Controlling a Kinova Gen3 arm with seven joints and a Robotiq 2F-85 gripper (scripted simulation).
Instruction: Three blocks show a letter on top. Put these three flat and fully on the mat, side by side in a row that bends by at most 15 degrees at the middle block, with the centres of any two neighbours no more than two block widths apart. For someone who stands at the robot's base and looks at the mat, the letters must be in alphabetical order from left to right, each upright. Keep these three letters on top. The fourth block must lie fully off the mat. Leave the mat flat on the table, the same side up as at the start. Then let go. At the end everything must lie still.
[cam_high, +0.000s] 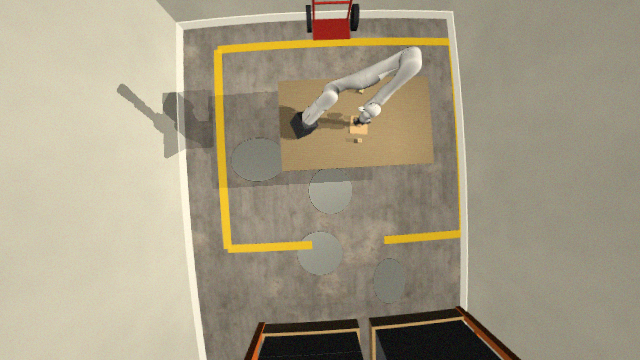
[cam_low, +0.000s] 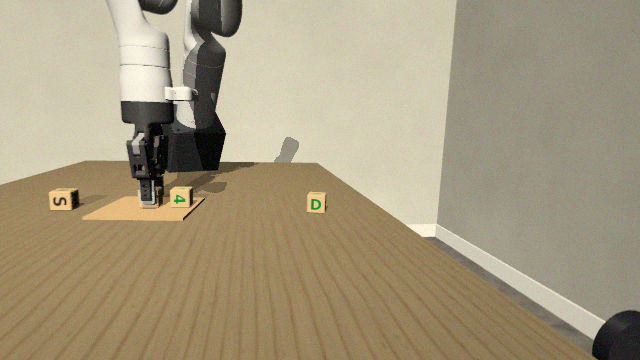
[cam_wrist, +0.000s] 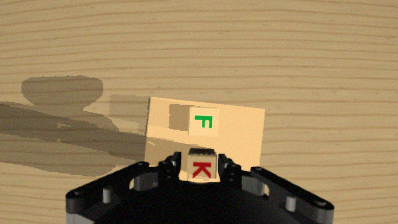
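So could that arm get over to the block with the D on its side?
Probably yes. The D block stands alone with nothing around it, and the arm is folded, with stretch to spare. The gripper is open around the K block, so free to lift.

Wooden table (cam_low: 300, 280) carries mat (cam_low: 120, 214), four blocks (cam_low: 63, 199).

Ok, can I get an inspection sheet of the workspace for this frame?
Surface: wooden table, tan mat flat on it.
Job's things: K block and F block on the mat, apart; S block and D block off it.
Clutter: dark round thing at the exterior view's edge, unclear.
Gripper: open, low, straddling the K block.
Cables: nothing seen.
Surroundings: red cart, yellow tape, grey floor discs.
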